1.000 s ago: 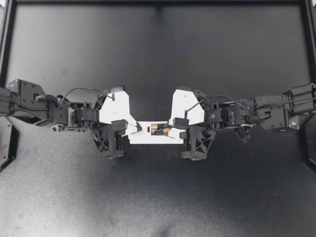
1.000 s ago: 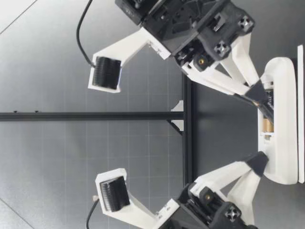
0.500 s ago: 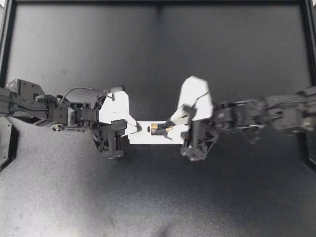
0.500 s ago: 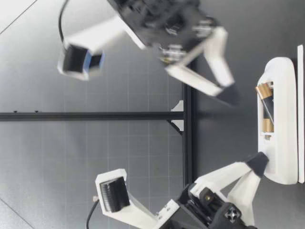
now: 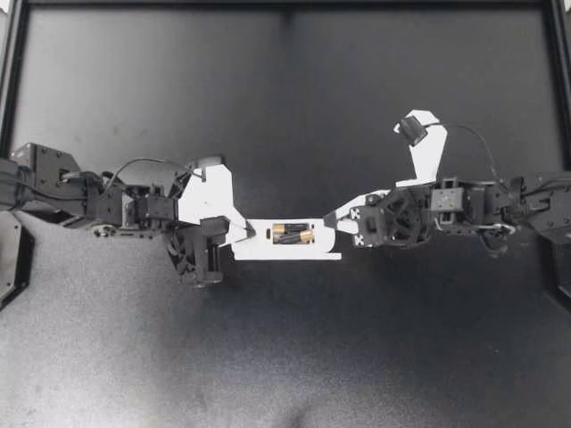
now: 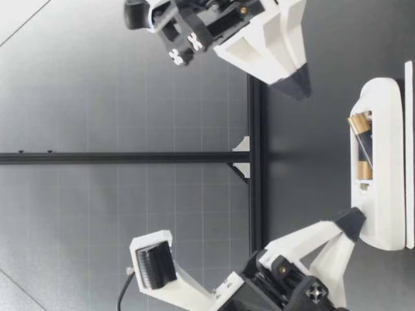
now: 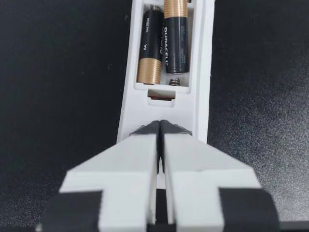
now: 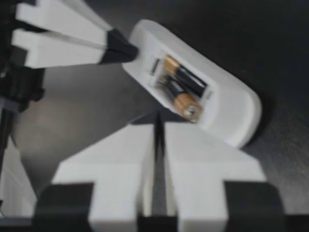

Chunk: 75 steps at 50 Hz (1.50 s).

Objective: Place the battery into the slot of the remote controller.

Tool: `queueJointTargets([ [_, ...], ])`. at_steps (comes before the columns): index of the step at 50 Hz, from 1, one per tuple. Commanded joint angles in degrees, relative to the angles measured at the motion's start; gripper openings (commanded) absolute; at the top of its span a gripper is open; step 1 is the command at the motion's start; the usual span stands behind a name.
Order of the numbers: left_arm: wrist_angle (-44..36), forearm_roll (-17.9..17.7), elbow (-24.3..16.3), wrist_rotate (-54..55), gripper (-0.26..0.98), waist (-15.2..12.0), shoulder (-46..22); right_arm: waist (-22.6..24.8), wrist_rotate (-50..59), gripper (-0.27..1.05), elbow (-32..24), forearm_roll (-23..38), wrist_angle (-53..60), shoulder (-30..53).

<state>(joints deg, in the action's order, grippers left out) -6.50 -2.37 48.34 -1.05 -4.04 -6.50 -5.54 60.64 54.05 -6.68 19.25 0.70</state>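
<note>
From my desk the remote controller (image 5: pixel 268 251) reads as smooth, matt white plastic; its batteries (image 7: pixel 176 38) wear glossy black wrap with shiny copper-coloured metal ends; my left gripper (image 5: pixel 243 233) and my right gripper (image 5: pixel 332 218) have fingers (image 7: pixel 120 164) of matt white plastic, tipped dull black; the table (image 5: pixel 285 357) is matt, faintly rough black.

Our left gripper (image 5: pixel 243 232) reaches in low from its side, fingers pressed together, tips angled downward. Our right gripper (image 5: pixel 332 217) is closed too, wrist rolled sideways, hanging higher than the left.
</note>
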Motion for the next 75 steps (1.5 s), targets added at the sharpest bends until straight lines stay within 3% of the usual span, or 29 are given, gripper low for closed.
queueJointTargets([
  [1, 0.4, -0.2, 0.2, 0.1, -0.15, 0.2, 0.5, -0.5, 0.5, -0.1, -2.5, -0.1, -3.8, -0.4],
  [17, 0.4, -0.5, 0.3, 0.1, -0.15, 0.2, 0.1, -0.5, 0.6, -0.13, -7.2, 0.0, -10.9, 3.3],
  [75, 0.4, -0.7, 1.0, 1.1, -0.15, 0.2, 0.2, 0.3, 0.3, -0.13, -11.7, 2.6, -14.4, 7.7],
])
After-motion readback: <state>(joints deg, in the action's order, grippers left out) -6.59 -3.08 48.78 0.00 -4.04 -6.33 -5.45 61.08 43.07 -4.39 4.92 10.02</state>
